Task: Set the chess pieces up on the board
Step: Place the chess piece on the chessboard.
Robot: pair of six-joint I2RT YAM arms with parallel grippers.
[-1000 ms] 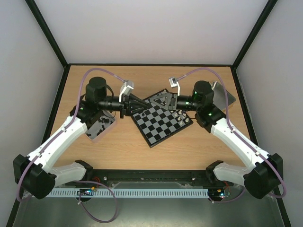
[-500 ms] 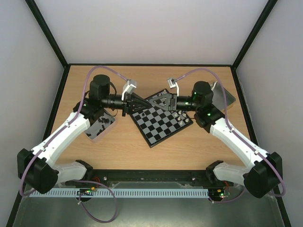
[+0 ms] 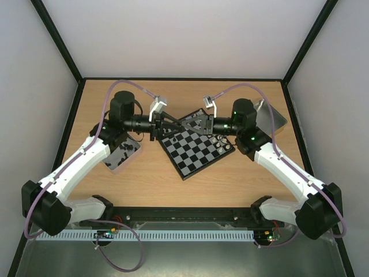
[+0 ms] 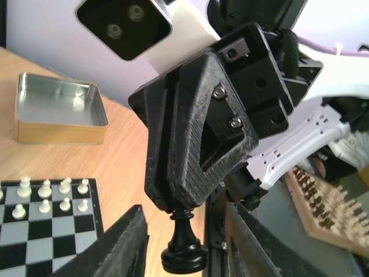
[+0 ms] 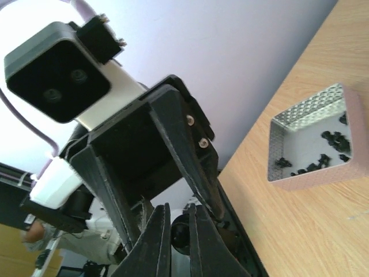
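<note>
Black chess piece (image 4: 184,245) is pictured held off the table, pinched by its top between the tips of the right gripper (image 5: 177,219), whose jaws are closed tight on it. Its round base hangs free below those tips. The fingers (image 4: 130,245) of the left gripper (image 4: 184,214) are parted on either side of the piece, with a gap visible between each finger and the base, so nothing is gripped by that claw.

From the top camera, the two grippers are seen meeting tip to tip over the far left edge of the board (image 3: 199,153), which is set askew in the middle of the wooden table (image 3: 230,184). White pieces (image 4: 46,193) are lined up in two rows along the board's right-hand edge.

More black pieces (image 5: 323,144) are scattered in a shallow metal tin (image 5: 311,176), which is placed to the left of the board and partly covered by the left arm (image 3: 86,158) in the top view. A second tin (image 4: 57,130) is shown beyond the board on the right side of the table, beside the right arm (image 3: 282,167).
</note>
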